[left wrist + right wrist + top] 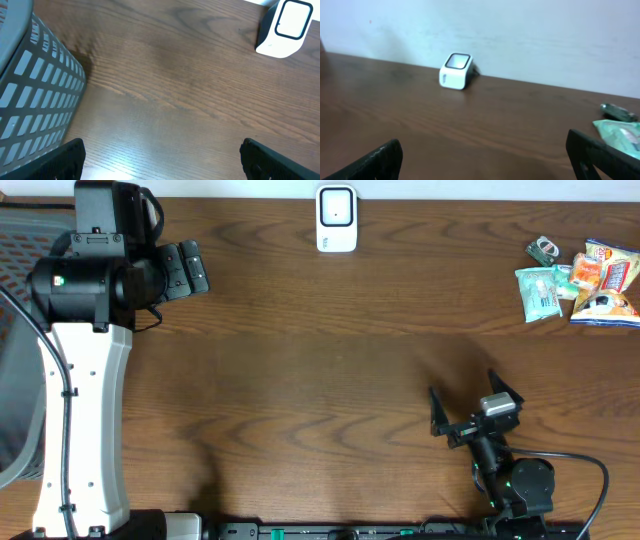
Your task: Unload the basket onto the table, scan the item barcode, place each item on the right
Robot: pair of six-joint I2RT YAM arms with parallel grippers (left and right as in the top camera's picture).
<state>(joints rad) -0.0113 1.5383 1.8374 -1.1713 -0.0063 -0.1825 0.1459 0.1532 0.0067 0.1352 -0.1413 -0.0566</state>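
Note:
A white barcode scanner (336, 218) (282, 27) (455, 71) stands at the table's far edge, near the middle. The items are a small pile of snack packets (585, 280) at the far right, with a green packet (540, 290) (620, 134) on its left side. My left gripper (195, 270) (162, 162) is open and empty above bare wood at the far left, to the left of the scanner. My right gripper (470, 398) (485, 160) is open and empty near the front edge, well short of the packets.
A grey mesh basket (15, 330) (35, 100) stands at the left edge of the table, close beside the left arm. A pale wall (520, 35) rises behind the table's far edge.

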